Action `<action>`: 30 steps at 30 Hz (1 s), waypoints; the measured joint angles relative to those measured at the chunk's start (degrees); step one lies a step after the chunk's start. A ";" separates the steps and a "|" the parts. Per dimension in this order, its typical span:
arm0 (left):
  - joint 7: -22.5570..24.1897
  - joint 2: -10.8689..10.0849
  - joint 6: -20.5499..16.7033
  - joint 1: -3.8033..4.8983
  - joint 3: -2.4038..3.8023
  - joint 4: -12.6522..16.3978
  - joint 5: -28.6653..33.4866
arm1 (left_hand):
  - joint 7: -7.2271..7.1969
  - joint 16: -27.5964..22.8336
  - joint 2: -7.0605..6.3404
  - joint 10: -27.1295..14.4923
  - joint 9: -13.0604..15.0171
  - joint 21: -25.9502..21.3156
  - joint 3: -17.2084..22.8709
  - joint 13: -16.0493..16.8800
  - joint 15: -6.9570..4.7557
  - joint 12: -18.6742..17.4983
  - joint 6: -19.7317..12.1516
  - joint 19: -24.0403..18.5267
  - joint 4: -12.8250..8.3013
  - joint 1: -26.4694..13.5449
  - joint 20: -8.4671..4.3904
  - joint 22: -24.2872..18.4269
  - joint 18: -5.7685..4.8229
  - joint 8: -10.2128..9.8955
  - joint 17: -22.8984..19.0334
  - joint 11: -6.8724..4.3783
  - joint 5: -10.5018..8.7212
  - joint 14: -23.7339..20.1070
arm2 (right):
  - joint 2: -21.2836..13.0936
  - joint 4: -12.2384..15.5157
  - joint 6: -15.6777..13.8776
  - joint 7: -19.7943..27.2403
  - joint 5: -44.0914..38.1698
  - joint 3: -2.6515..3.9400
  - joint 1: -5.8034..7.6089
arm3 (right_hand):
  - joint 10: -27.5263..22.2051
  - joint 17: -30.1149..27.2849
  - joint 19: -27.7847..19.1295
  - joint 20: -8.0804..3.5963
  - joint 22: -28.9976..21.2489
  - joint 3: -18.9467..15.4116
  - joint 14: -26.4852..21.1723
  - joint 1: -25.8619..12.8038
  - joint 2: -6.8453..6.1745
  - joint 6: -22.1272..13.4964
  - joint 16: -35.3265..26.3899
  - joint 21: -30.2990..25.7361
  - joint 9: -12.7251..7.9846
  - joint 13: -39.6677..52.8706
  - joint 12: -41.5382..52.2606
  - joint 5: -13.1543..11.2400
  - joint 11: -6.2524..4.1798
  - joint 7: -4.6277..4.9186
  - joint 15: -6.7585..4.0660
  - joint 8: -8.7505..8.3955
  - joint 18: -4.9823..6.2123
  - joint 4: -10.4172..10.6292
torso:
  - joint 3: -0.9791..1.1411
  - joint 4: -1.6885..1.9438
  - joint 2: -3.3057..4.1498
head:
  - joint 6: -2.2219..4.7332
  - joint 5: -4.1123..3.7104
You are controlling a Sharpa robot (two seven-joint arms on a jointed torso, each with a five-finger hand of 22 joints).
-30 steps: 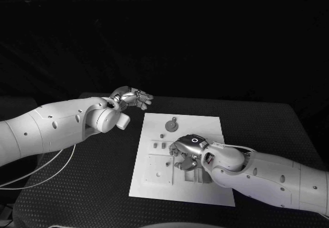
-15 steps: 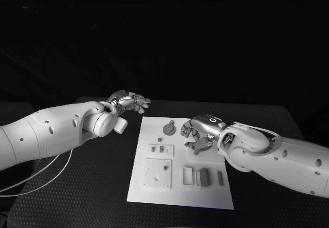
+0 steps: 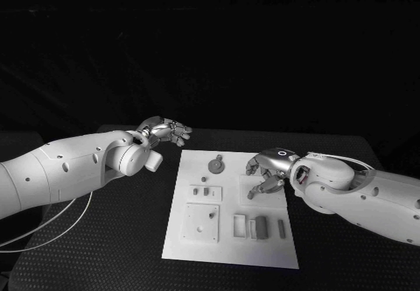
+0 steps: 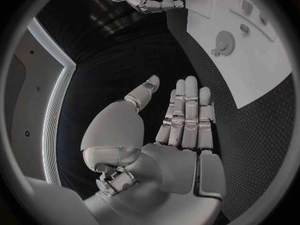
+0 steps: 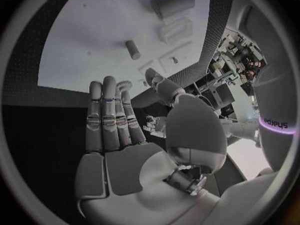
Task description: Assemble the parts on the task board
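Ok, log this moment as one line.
left hand: open, off board | right hand: open, above task board | parts: on board

Blk table (image 3: 105, 242) w/ white task board (image 3: 229, 251) lying flat mid-table.

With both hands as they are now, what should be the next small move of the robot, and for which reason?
Probably the right hand should lower toward the small grey cylinder on the plate just below it and grip that. It hangs above the board with its fingers apart and nothing in them. The left hand is also free, but off the board's far corner, so the right is better placed.
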 measured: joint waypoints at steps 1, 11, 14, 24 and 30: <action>0.00 0.00 0.01 0.00 0.00 0.00 0.00 | 0.00 0.00 0.00 0.00 0.00 0.00 0.00 0.00 0.00 0.00 0.00 0.00 0.00 0.00 0.00 0.00 -0.01 0.00 0.00 0.00 0.00 0.00 | 0.07 -0.14 0.52 -0.12 -0.23 -0.13 -0.08 | 0.00 0.11 -0.09 0.09 0.00 0.00 0.00 0.00 0.00 0.00 0.00 0.00 0.06 -0.12 0.00 0.00 0.00 0.00 0.00 0.00 -0.01 0.00 | 0.00 0.01 0.01 | 0.02 -0.04; 0.00 -0.07 0.06 0.00 0.00 0.00 0.00 | 0.00 0.00 0.00 0.00 0.00 0.00 0.00 -0.01 0.00 0.00 0.00 0.00 0.00 0.00 0.00 -0.01 -0.01 0.00 0.05 0.00 0.00 0.00 | 0.69 -1.20 3.07 -0.59 -1.88 -0.77 -1.10 | 1.04 0.86 -0.09 0.10 0.23 0.46 0.04 0.23 0.09 0.01 -0.01 0.00 0.54 -0.22 0.72 0.00 -0.89 0.00 -0.43 0.33 -0.07 0.46 | -0.01 0.16 0.04 | -0.11 -0.21; 0.00 -0.07 0.07 0.00 0.00 0.00 0.00 | 0.00 0.00 0.00 0.00 0.00 0.00 0.00 -0.01 0.00 0.00 0.00 0.00 0.00 0.00 0.00 0.00 0.00 0.00 0.05 0.00 0.00 0.00 | 1.03 -1.58 3.17 -0.59 -2.16 -1.05 -1.40 | 1.93 1.00 -0.02 0.03 0.31 0.73 0.17 0.78 0.10 0.01 -0.02 0.00 0.70 -0.21 1.10 0.00 -1.03 0.00 -0.55 0.67 -0.09 0.73 | -0.06 0.17 0.04 | -0.16 -0.25; 0.00 -0.11 0.12 0.00 0.00 -0.01 0.00 | 0.00 0.00 0.00 0.00 0.00 0.00 0.00 -0.01 0.00 0.00 0.00 0.00 0.00 0.00 0.00 0.04 -0.01 0.00 0.10 0.00 0.00 0.00 | 2.14 -1.91 2.66 -0.13 -2.79 -1.33 -2.66 | 9.97 2.03 3.22 -1.35 1.08 4.16 3.12 4.36 1.45 2.93 1.35 1.07 1.63 1.58 4.92 0.00 -3.35 1.71 -3.30 2.55 0.06 2.87 | -0.09 0.19 0.04 | -0.43 -0.18; 0.00 -0.10 0.17 0.00 0.00 -0.01 0.00 | 0.00 0.00 0.00 0.00 0.00 0.00 0.00 -0.02 0.00 0.23 0.00 0.00 0.00 0.00 0.00 0.04 -0.01 0.00 0.10 0.00 0.00 0.00 | 2.44 -1.95 2.09 0.16 -3.04 -1.28 -2.82 | 11.68 2.29 4.06 -1.76 1.36 4.94 3.83 5.39 2.47 4.27 1.36 1.45 1.78 2.18 5.71 0.00 -4.39 1.74 -4.01 3.00 0.40 3.29 | -0.10 0.21 0.04 | -0.56 -0.19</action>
